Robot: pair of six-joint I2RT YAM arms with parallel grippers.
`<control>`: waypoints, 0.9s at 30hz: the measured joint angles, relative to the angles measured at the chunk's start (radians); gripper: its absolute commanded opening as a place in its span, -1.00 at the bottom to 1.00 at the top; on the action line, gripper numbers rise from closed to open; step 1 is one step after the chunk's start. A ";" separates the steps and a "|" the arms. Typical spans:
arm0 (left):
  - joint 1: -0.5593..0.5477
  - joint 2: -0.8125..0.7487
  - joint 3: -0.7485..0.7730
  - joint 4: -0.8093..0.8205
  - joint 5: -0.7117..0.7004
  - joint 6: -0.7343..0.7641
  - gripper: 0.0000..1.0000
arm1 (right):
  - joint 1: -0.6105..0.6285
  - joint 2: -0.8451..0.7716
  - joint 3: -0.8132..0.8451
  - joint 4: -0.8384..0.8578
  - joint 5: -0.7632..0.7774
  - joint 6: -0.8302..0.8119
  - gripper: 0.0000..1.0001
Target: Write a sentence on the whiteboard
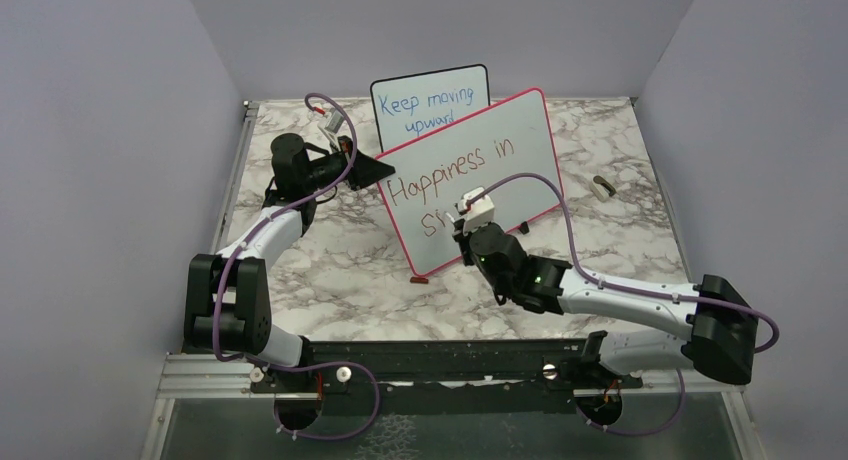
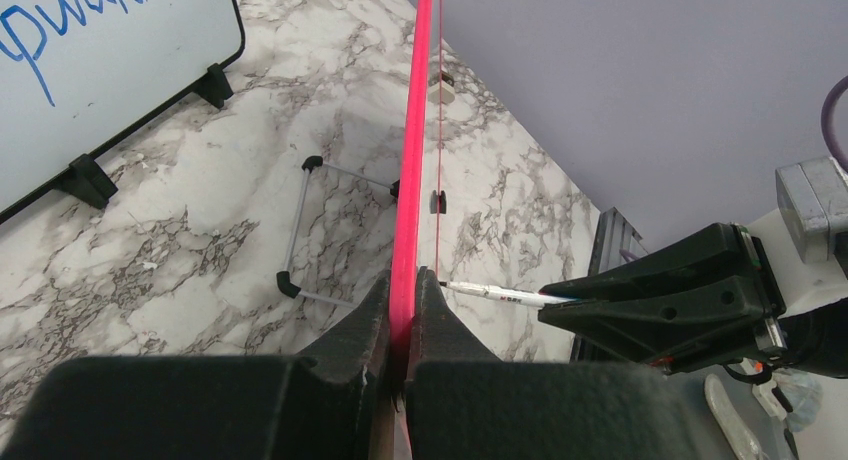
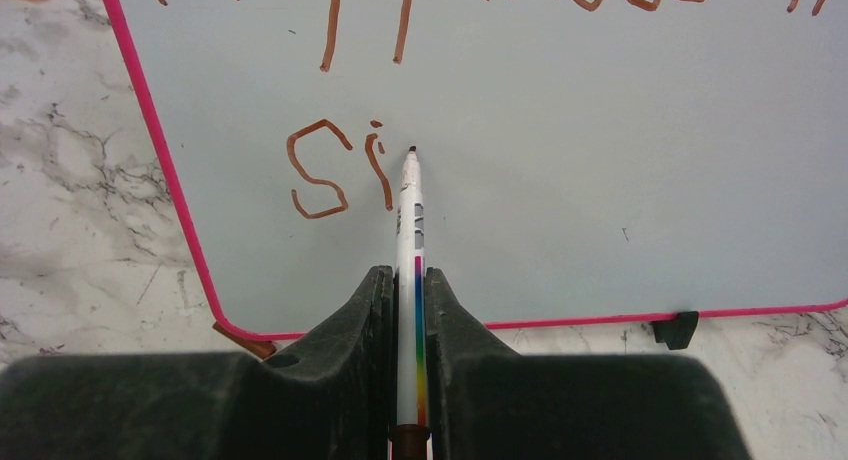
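Note:
The whiteboard [image 1: 520, 155], white with a pink-red frame, stands tilted in the middle of the table. The sentence [image 1: 450, 175] in brownish red reads "Happiness in" with "Si" below it [image 3: 335, 170]. My left gripper [image 2: 405, 280] is shut on the board's left edge [image 2: 412, 180], seen edge-on in the left wrist view. My right gripper [image 3: 410, 280] is shut on a white marker [image 3: 408, 230] with a rainbow stripe. The marker's tip is at the board just right of the "i". The marker also shows in the left wrist view [image 2: 500, 294].
A smaller black-framed board [image 1: 430, 105] with blue "Keep moving upward" stands behind the whiteboard. A small capsule-shaped object [image 1: 603, 187] lies at the right on the marble table [image 1: 350, 270]. A wire stand [image 2: 300, 230] sits behind the whiteboard. Grey walls enclose the table.

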 measured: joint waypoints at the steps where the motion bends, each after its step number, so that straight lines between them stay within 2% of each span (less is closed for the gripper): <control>1: 0.000 0.000 0.000 0.000 0.000 0.000 -1.00 | -0.002 0.003 0.000 0.002 0.000 -0.001 -0.98; 27: 0.000 0.000 0.000 -0.002 0.000 0.000 -1.00 | -0.012 0.016 0.002 -0.019 -0.003 0.039 -0.98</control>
